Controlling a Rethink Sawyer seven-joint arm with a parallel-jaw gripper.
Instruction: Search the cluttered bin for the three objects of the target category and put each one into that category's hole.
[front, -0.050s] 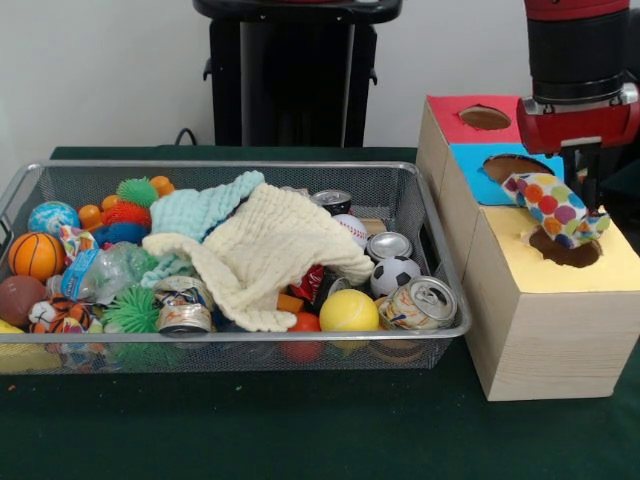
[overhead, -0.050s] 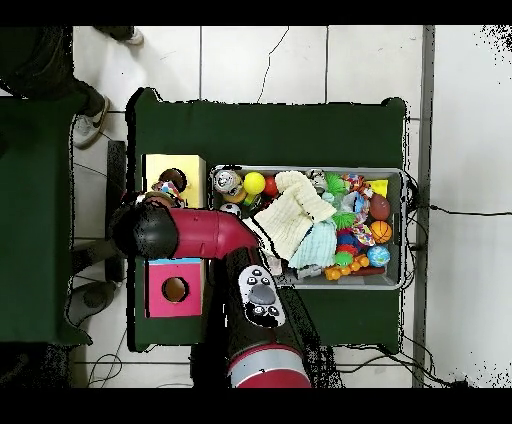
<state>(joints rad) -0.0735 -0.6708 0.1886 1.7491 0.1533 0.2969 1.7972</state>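
Polka-dot wrapper over the yellow hole

My fingers (front, -0.050s: 592, 200) are clamped on the polka-dot wrapper (front, -0.050s: 553, 208), tilted right above the yellow box's hole (front, -0.050s: 565, 250).

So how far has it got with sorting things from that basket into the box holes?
Nothing can be seen finished; the holes hide whatever went in. In hand: the end effector holds a polka-dot wrapper, tilted over the hole in the yellow section of the wooden box. It hasn't dropped in yet. Left: the wire bin is full of balls, cans and cloths, so any more wrappers need digging out.
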